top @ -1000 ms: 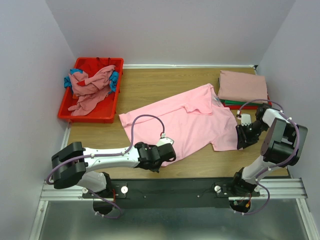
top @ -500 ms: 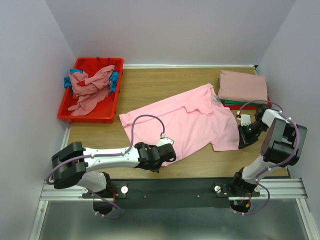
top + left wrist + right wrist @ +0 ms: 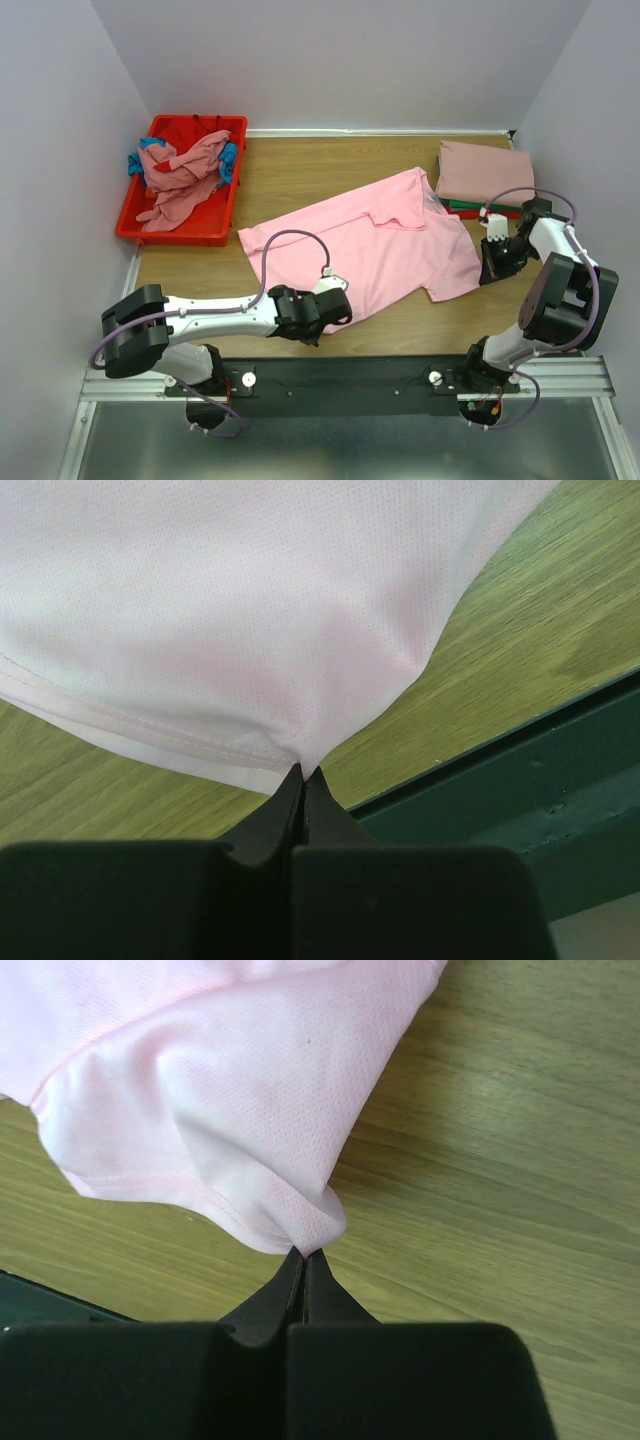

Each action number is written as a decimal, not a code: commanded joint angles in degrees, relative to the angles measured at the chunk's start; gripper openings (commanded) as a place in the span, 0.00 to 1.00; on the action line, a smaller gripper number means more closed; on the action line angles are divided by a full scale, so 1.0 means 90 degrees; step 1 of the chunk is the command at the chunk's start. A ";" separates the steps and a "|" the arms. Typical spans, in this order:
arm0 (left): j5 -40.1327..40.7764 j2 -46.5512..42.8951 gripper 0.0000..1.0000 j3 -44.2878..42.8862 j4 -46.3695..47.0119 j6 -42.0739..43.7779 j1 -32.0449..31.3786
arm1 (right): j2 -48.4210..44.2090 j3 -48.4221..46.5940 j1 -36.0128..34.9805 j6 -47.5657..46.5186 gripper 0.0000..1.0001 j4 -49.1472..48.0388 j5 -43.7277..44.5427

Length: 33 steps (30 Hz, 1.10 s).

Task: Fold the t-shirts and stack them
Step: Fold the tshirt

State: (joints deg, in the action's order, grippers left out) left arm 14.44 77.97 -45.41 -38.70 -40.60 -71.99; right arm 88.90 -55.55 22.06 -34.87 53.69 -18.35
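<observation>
From above, a bright pink t-shirt (image 3: 370, 250) sprawls creased and diagonal across mid-frame on the wooden surface (image 3: 300, 175). Left wrist view: the left end effector (image 3: 303, 772), bottom centre, is clenched on the shirt's stitched hem. Right wrist view: the right end effector (image 3: 303, 1253) is clamped on a hemmed corner, the mesh-textured cloth bunching above it.

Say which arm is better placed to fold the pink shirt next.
Left, probably: its jaws are shut on the near hem of the shirt, with the whole cloth spread ahead to fold over. The right's jaws pinch only a side corner, near the stack.
</observation>
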 commanded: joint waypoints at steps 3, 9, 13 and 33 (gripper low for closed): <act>-0.0129 -0.0070 0.01 0.0114 0.0061 -0.0059 -0.0039 | -0.0288 -0.0253 -0.0030 -0.0168 0.00 0.0265 -0.0549; -0.0266 0.0008 0.01 0.0192 0.0178 -0.0079 -0.0039 | -0.0405 -0.0575 -0.0030 -0.0217 0.01 0.0382 -0.0881; -0.0344 0.0076 0.01 0.0231 0.0286 -0.0128 -0.0039 | -0.0435 -0.0761 -0.0030 -0.0237 0.01 0.0440 -0.1095; -0.0335 0.0106 0.00 0.0260 0.0228 -0.0274 -0.0029 | -0.0308 -0.1259 -0.0030 -0.0237 0.00 0.0441 -0.1652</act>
State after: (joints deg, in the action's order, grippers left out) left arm 12.32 78.91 -43.81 -37.06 -41.91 -72.10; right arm 86.11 -64.45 22.06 -36.88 56.88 -30.22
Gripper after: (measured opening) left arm 0.009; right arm 0.009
